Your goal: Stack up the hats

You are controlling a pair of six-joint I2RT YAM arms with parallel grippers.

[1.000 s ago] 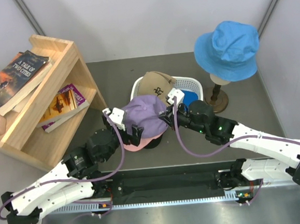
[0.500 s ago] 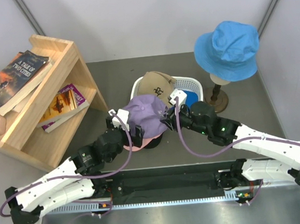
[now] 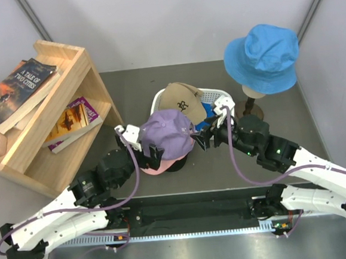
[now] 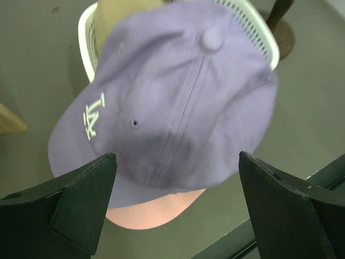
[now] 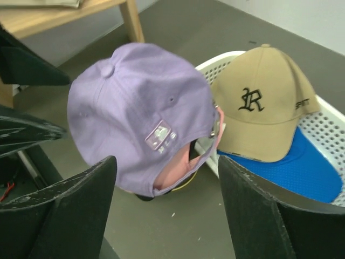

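Both grippers, left (image 4: 175, 208) and right (image 5: 167, 208), are standing open and empty beside the lavender cap (image 3: 167, 134) sitting on the pink cap (image 3: 154, 169), so the tan cap (image 3: 181, 97) in the basket (image 3: 158, 99) is probably waiting next.

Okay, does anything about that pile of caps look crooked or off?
Slightly. The lavender cap sits on top of the pink cap but not squarely: pink brim sticks out from under its edge, and pink shows through its back opening. Both hands are open and clear of it. Nothing looks damaged.
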